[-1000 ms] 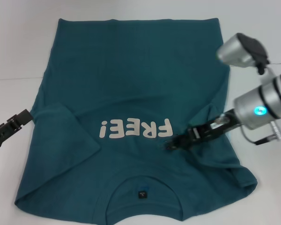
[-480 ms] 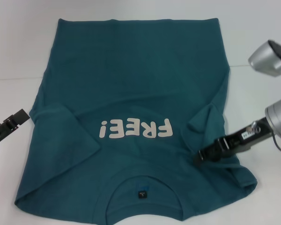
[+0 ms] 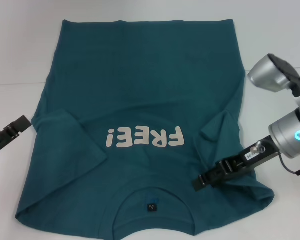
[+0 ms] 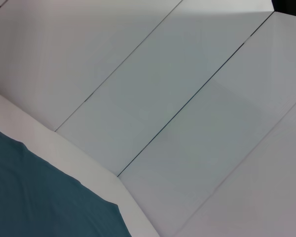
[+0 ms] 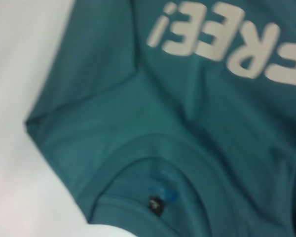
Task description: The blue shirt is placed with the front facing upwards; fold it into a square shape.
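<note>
Both sleeves folded — right hand (image 3: 199,183) low over blue shirt (image 3: 140,85).

Your head view is bright and even, lit softly from overhead, with no glare on the white table (image 3: 20,60). Only faint shadows edge the shirt (image 3: 145,85). Your right wrist view is blurred, the white letters (image 5: 227,42) smeared. Your left wrist view is clean, with a slight gradient.

Matt cloth blue shirt (image 3: 145,90)
</note>
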Motion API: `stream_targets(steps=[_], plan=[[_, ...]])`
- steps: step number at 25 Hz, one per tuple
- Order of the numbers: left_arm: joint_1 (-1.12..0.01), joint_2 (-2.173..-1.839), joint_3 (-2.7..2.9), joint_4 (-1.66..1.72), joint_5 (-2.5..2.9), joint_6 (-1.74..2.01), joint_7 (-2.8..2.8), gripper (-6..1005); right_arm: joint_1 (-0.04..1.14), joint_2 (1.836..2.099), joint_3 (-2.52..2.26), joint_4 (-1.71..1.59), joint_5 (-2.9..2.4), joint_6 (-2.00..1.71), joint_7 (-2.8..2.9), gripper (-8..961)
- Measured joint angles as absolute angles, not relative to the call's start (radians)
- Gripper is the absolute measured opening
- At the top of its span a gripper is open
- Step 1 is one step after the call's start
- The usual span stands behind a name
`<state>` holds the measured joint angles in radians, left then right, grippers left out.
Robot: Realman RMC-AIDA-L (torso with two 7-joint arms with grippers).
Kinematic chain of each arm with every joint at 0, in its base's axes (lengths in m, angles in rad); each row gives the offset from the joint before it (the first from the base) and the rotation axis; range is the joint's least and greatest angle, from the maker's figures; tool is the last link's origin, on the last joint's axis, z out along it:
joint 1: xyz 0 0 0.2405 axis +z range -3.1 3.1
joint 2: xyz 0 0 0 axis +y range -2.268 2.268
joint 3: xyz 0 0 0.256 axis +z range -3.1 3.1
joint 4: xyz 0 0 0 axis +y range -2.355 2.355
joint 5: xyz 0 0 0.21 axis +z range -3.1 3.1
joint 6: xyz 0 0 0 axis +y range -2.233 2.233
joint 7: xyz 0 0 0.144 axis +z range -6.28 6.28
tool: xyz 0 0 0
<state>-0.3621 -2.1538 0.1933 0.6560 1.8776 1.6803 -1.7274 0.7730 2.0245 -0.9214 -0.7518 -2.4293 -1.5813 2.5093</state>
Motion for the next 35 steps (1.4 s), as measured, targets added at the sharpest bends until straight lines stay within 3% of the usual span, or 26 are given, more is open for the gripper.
stream_targets(steps=[7,17,28,35], plan=[[-0.355,-2.154,0.187,0.656,1.878,1.684,-1.727,933,0.749,1.997,-0.885,-0.759,-2.388,-1.622,2.465,719],[-0.354,-2.148,0.187,0.664,1.881,1.688,-1.747,933,0.549,2.005,-0.586,-0.719,-1.863,-1.554,1.978,717],[-0.365,-2.111,0.197,0.693,1.971,1.681,-2.02,933,0.544,1.923,-0.596,-0.71,-1.944,-1.617,2.112,712],[-0.357,-2.092,0.19,0.797,2.186,1.668,-2.302,933,0.535,1.905,-0.595,-0.713,-1.96,-1.626,2.163,712]])
